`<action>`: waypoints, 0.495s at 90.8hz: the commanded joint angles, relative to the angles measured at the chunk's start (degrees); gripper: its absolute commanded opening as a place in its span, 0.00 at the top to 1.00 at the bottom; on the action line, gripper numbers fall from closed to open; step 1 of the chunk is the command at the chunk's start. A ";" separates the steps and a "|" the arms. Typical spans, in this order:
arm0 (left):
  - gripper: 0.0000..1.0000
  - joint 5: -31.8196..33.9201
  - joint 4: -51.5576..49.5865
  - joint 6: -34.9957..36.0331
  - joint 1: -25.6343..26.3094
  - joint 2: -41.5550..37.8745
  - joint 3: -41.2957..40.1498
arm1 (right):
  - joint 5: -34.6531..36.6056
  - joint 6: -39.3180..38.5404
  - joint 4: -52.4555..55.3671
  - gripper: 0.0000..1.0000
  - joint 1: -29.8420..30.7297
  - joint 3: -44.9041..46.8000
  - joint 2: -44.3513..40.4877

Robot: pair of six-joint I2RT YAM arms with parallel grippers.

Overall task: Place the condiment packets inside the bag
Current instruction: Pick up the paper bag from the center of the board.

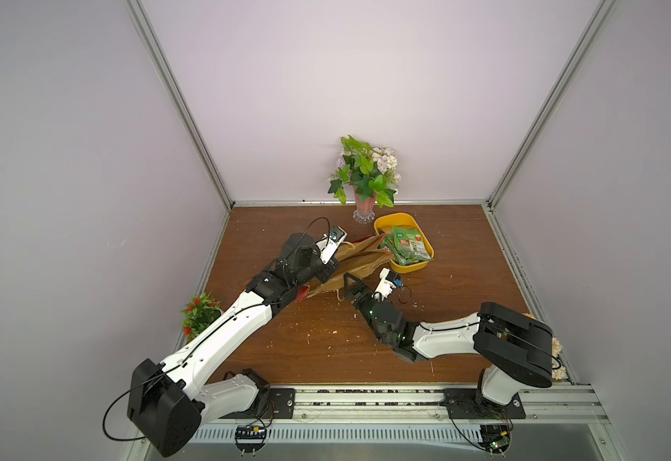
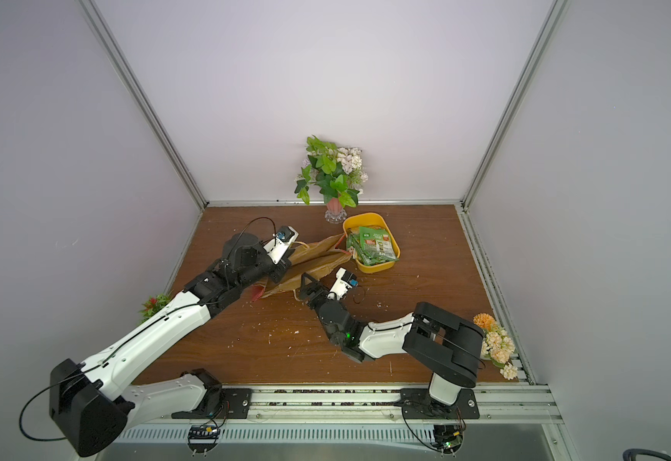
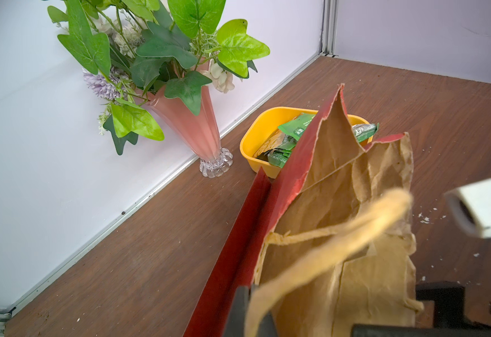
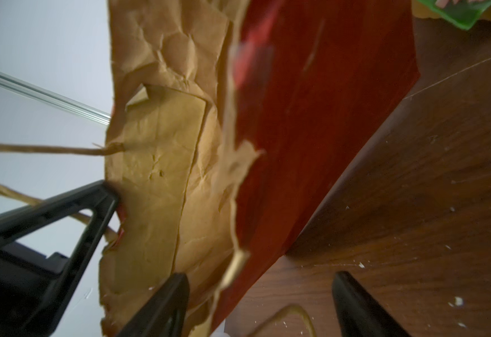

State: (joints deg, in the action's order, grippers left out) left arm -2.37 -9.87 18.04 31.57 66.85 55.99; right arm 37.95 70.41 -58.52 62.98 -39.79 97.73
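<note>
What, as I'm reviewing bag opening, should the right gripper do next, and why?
Probably close the right gripper on the torn wall of the bag: its open jaws straddle that wall, while the left gripper pinches the other wall, so both could spread the mouth.

Top views: bright, soft, even light. Walls (image 1: pixel 66 159) pale, no glare. Only faint shadows under the arms on the surface (image 1: pixel 325 347). Little or no bend at the edges, posts (image 2: pixel 142 103) splay outward. Left wrist view: vase (image 3: pixel 197 128) and tub (image 3: pixel 256 140) sharp; handle (image 3: pixel 340 242) and white block (image 3: pixel 483 210) up close badly blurred. Right wrist view: dimmer, bag (image 4: pixel 162 146) soft and smeared, right tool (image 4: pixel 260 275) fingers (image 4: pixel 162 306) out of focus, dark shadow on the surface beside the bag.
</note>
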 commanded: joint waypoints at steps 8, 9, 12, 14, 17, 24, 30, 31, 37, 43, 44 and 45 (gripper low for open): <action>0.99 -0.79 0.99 -0.90 0.40 -2.70 -0.69 | 0.32 2.13 2.36 0.26 -1.22 -2.66 1.32; 0.99 -0.84 0.99 -0.90 0.41 -2.83 -0.70 | 0.43 2.16 2.36 0.26 -1.21 -2.66 1.37; 0.99 -0.92 0.99 -0.90 0.35 -3.08 -0.81 | 0.67 2.23 2.45 0.28 -1.31 -2.59 1.49; 0.99 -0.96 0.93 -0.86 0.40 -3.23 -0.84 | 0.80 2.27 2.38 0.29 -1.35 -2.45 1.55; 0.99 -1.01 0.80 -0.83 0.41 -3.37 -0.85 | 0.99 2.25 2.30 0.30 -1.45 -2.34 1.62; 0.99 -1.05 0.65 -0.77 0.39 -3.55 -0.95 | 1.33 1.06 2.63 0.41 -1.56 -2.50 1.52; 0.99 -0.79 0.92 -0.71 0.42 -3.69 -1.16 | 2.08 -1.16 3.93 0.69 -1.58 -3.13 1.04; 0.99 -0.70 1.04 -0.72 0.42 -3.72 -1.29 | 2.23 -1.73 4.20 0.74 -1.60 -3.29 0.92; 0.99 0.02 1.78 -0.71 0.41 -3.96 -1.82 | 3.00 -5.09 6.53 0.97 -1.61 -4.50 -0.10; 0.95 2.18 3.02 -1.19 0.38 -3.62 -2.22 | 3.75 -7.95 10.02 1.00 -1.52 -6.37 -1.13; 0.94 2.45 3.10 -1.36 0.40 -3.51 -2.25 | 3.81 -8.51 10.41 1.00 -1.49 -6.67 -1.36; 0.93 2.72 3.15 -1.48 0.36 -3.36 -2.18 | 3.85 -9.01 10.87 1.00 -1.47 -7.04 -1.51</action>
State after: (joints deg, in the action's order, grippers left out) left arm -2.04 -9.41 17.93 31.57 63.75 54.54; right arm 39.31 68.25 -52.53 61.49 -42.89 99.35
